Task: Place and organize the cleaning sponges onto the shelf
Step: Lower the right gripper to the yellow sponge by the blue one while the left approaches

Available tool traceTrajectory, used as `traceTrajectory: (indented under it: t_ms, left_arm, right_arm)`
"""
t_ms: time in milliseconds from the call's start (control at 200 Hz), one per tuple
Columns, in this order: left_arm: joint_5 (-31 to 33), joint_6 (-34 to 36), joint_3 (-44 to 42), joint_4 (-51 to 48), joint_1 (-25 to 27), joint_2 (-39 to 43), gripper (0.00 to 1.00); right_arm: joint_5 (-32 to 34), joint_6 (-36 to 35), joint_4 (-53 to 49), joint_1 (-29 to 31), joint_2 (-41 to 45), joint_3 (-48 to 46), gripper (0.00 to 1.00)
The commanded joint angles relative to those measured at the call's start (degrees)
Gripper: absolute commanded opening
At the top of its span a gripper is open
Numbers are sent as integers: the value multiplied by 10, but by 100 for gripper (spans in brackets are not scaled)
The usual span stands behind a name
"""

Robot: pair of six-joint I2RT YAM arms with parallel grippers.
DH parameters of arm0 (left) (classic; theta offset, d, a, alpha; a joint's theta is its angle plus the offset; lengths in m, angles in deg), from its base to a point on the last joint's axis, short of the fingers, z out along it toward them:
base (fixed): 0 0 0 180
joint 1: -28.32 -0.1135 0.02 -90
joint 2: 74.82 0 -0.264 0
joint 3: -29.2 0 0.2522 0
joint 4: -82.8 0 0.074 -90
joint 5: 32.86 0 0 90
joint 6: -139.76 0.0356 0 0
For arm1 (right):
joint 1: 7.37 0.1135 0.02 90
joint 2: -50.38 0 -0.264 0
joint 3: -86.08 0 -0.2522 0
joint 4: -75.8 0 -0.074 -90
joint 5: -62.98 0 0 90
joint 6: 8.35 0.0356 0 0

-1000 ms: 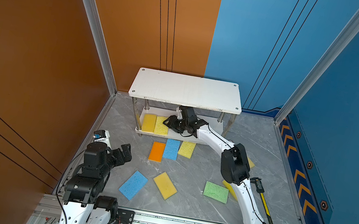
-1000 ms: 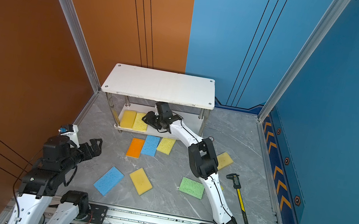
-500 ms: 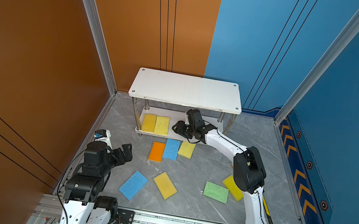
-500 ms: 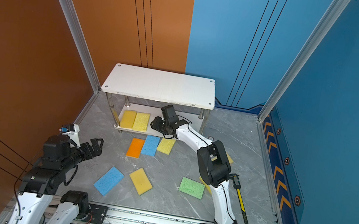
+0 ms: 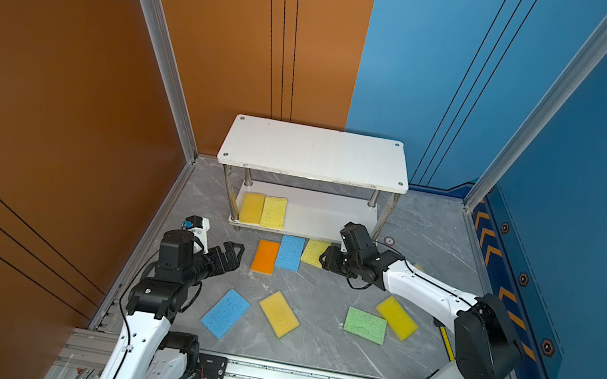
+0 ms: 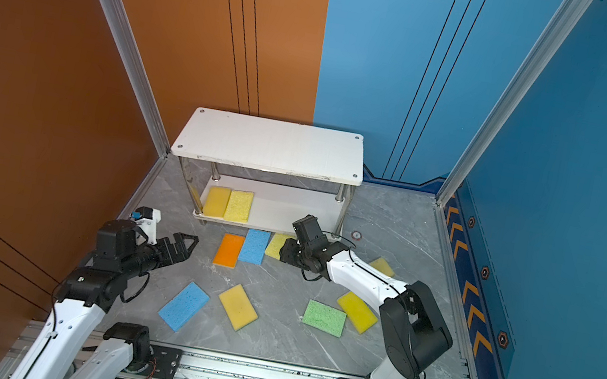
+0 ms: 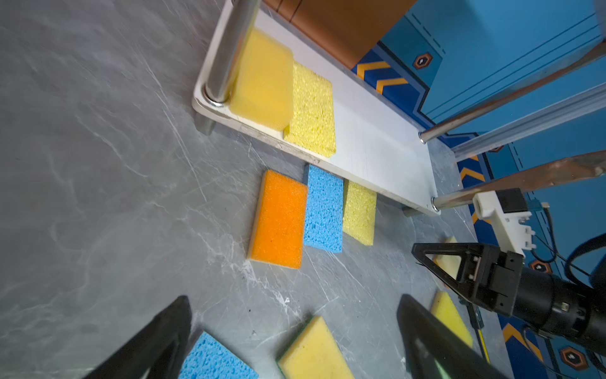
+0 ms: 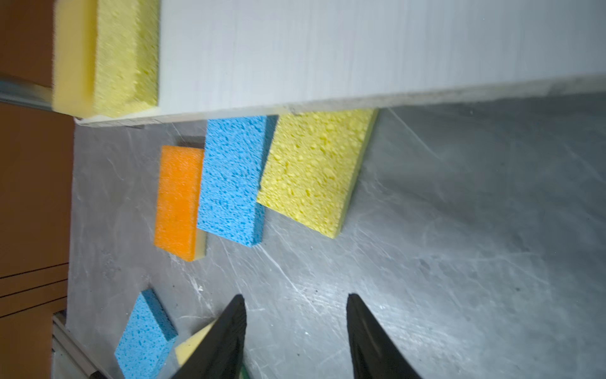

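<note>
My right gripper: spread part way, nothing between the fingers. It sits low over the grey worktop, aimed at the pale yellow sponge and short of it, no contact. That sponge lies flat, far edge tucked under the lower board of the shelf. The blue sponge touches its side and the orange sponge sits against the blue one, three in a row in front of the shelf. On the lower board, left end: the deep yellow sponge by the front left post, with the lemon yellow sponge touching it.

My left gripper: spread wide, empty, above the worktop left of the orange sponge and apart from it. Nearer my base lie the second blue sponge and the angled yellow sponge, both flat, near each other, not touching. Toward my right arm, the green sponge has the last yellow sponge just beside it, corners meeting in both top views. The tan sponge is mostly hidden behind my right forearm.
</note>
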Motion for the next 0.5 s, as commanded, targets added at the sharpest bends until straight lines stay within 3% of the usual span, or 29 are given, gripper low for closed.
traceTrajectory:
  t_ms: [0, 85, 165, 496]
  left_arm:
    - [-3, -27, -2, 42, 75, -36, 98]
    - [39, -28, 2, 51, 143, -67, 98]
    - [47, -38, -1, 68, 169, -87, 98]
    - [13, -48, -32, 83, 130, -64, 98]
  right_arm:
    - [1, -1, 1, 0, -7, -15, 52]
    - [-12, 3, 15, 0, -28, -8, 52]
    - [-17, 4, 21, -2, -49, 3, 51]
    - [-30, 20, 54, -2, -110, 28, 50]
